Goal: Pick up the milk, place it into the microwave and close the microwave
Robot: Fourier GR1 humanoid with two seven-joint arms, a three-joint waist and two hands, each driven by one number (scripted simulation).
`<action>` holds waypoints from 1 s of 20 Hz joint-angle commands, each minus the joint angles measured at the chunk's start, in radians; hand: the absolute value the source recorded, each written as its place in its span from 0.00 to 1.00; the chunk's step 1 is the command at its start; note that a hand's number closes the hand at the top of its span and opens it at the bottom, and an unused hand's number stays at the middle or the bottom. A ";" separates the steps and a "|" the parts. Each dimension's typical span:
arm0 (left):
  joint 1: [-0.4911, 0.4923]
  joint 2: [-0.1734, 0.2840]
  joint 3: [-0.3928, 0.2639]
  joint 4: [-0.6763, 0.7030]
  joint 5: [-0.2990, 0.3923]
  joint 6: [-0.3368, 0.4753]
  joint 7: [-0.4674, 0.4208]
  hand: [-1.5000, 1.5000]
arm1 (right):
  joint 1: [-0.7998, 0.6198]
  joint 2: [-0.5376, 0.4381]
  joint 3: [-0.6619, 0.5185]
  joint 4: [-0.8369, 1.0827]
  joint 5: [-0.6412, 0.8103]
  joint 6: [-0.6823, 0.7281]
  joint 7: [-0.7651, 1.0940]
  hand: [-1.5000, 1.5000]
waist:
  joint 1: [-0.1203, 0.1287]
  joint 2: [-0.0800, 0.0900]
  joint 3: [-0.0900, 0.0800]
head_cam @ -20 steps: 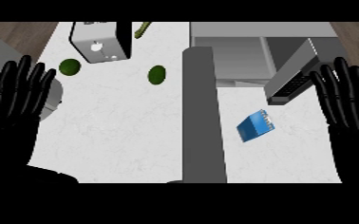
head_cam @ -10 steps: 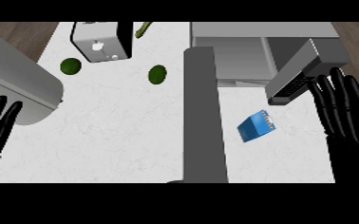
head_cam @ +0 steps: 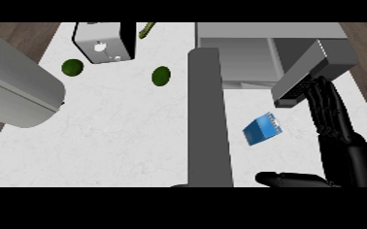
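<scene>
White, faintly marbled counter (head_cam: pixel 122 140) fills most of the head view, with the open microwave (head_cam: pixel 243 53) at its far side and the microwave's door (head_cam: pixel 209 116) swung out toward the robot as a long dark slab. The milk (head_cam: pixel 262 128), a small blue carton lying tilted on the counter, sits just right of that door and in front of the microwave's mouth. The right hand (head_cam: pixel 331 111) is right of the milk and apart from it, fingers straight and spread, thumb out below, holding nothing. Left of the door, a grey rounded object shows; the left hand is out of view. Two green round things (head_cam: pixel 161 75) and a grey boxy appliance (head_cam: pixel 104 41) lie well left of the door and play no part. The step in hand looks like the reach for the carton. To do it well, the hand should probably come in from the right, settle low with thumb and fingers on opposite faces of the milk, and close only once it is between them, staying clear of the door edge.
</scene>
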 commanded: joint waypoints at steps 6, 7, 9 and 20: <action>0.120 -0.033 0.093 -0.040 0.090 -0.106 -0.009 0.00 | 0.031 0.041 -0.054 0.299 0.084 -0.080 -0.226 0.00 | 0.003 0.000 0.000; 0.094 0.001 0.129 -0.014 0.110 -0.104 -0.001 0.00 | 0.033 0.025 -0.093 0.360 0.041 -0.056 -0.271 0.00 | 0.001 0.001 0.000; 0.156 -0.045 0.112 -0.103 0.128 -0.111 0.021 0.00 | 0.022 0.029 -0.094 0.415 0.049 -0.061 -0.279 0.00 | 0.003 0.000 0.000; 0.177 -0.004 0.264 -0.046 0.265 -0.209 0.033 0.00 | -0.067 -0.017 -0.197 0.896 0.070 -0.060 -0.628 0.00 | 0.007 0.001 0.001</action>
